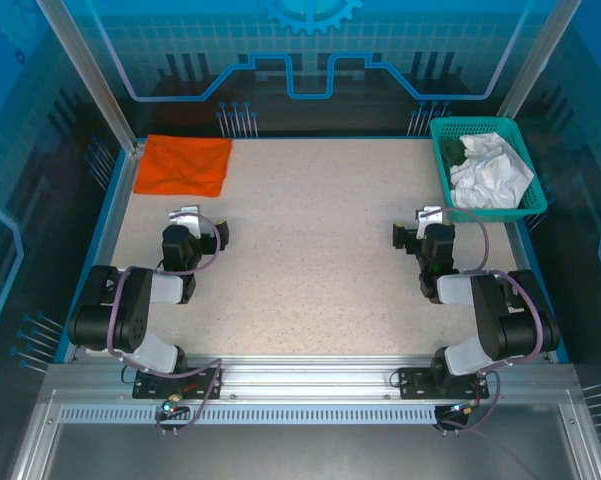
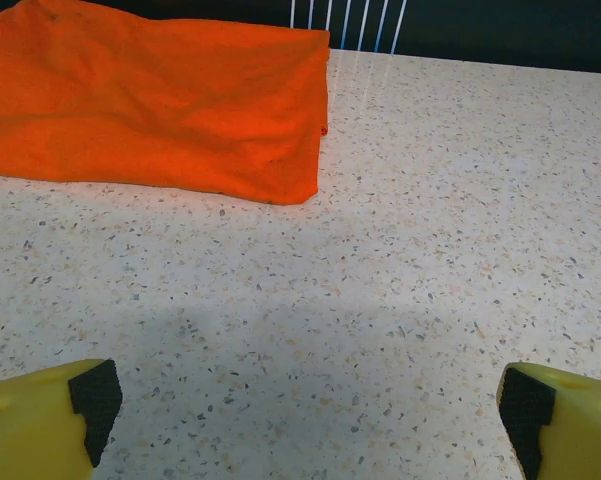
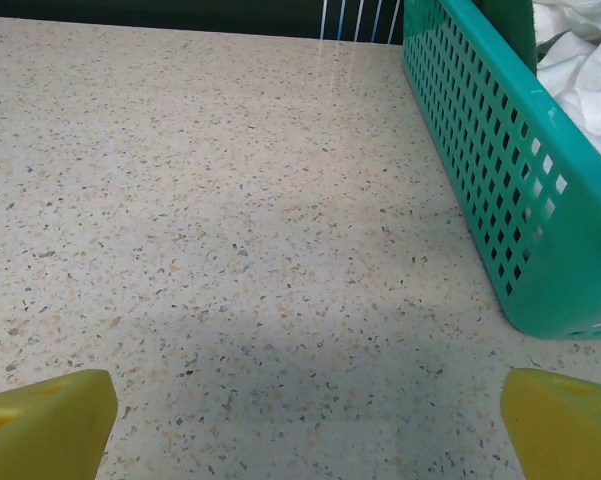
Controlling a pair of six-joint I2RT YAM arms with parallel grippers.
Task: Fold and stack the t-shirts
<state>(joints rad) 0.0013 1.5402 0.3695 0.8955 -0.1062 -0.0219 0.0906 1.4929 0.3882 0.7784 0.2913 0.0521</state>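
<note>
Orange t-shirt (image 1: 185, 165) lies folded at the table's (image 1: 310, 250) far-left corner, likely as stack base. White t-shirt (image 1: 490, 172) sits in the basket (image 1: 495, 212); left gripper (image 2: 310, 400) and right gripper (image 3: 310, 410) gape empty.

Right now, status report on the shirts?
Left end effector open, right end effector open, both empty. Orange t-shirt folded, far left. White t-shirt crumpled in basket. No obstructions seen.

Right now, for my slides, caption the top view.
Orange t-shirt folded far left; white t-shirt crumpled in the green basket far right.
</note>
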